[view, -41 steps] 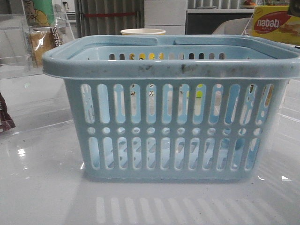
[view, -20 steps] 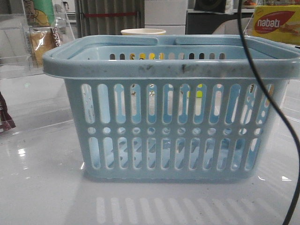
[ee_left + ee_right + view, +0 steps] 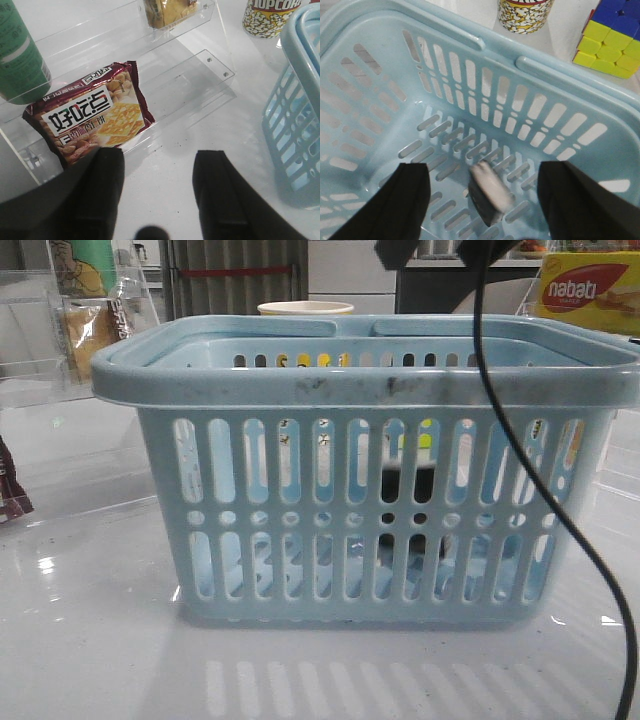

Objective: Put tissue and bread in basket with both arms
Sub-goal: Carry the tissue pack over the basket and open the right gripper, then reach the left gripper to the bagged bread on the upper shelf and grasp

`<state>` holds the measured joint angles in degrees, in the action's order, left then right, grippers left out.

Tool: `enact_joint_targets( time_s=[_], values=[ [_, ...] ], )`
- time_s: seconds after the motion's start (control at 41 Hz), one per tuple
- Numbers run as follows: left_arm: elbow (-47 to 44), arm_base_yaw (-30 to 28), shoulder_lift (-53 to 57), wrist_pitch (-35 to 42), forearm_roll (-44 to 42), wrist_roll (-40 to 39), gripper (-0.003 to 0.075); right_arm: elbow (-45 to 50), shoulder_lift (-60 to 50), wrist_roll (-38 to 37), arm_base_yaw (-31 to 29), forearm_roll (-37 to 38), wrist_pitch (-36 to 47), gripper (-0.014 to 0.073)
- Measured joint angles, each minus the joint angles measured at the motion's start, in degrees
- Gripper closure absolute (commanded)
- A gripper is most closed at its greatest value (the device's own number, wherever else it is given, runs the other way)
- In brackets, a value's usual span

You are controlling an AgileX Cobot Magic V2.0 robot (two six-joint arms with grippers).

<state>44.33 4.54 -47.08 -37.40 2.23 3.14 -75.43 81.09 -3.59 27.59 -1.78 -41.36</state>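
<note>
Right wrist view shows my right gripper (image 3: 480, 200) spread wide over the basket (image 3: 470, 37) with the tissue (image 3: 487, 195) already inside it, while my left gripper (image 3: 157, 172), also wide and empty, has the bread (image 3: 167, 11) beyond the basket left to fetch.

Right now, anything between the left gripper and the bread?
Yes: the lower step of the clear acrylic shelf lies between the open left gripper and the bread, which sits on a higher step. The maroon peanut cracker packet lies on that lower step, just beside the direct line.
</note>
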Motion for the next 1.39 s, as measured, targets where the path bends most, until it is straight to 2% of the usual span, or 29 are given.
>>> enact_joint_targets(
  time_s=[0.171, 0.39, 0.561, 1.098, 1.39],
  values=[
    [0.00, 0.00, 0.00, 1.05, 0.00, 0.00, 0.0323, 4.77, -9.30, 0.00, 0.00, 0.12, -1.12, 0.0020],
    [0.66, 0.00, -3.51, 3.93, 0.48, 0.00, 0.0135, 13.89, -21.21, 0.00, 0.00, 0.26, -2.43, 0.0020],
    [5.30, 0.00, -12.19, 5.82, 2.46, 0.00, 0.0137, 16.73, -25.22, 0.00, 0.00, 0.26, -3.66, 0.0020],
    [28.78, 0.00, -45.37, 15.55, 3.28, 0.00, 0.0138, 16.79, -25.33, 0.00, 0.00, 0.26, -4.08, 0.0020],
    [34.01, 0.00, -57.51, 24.75, 3.50, 0.00, 0.0138, 16.79, -25.33, 0.00, 0.00, 0.26, -4.08, 0.0020]
  ],
)
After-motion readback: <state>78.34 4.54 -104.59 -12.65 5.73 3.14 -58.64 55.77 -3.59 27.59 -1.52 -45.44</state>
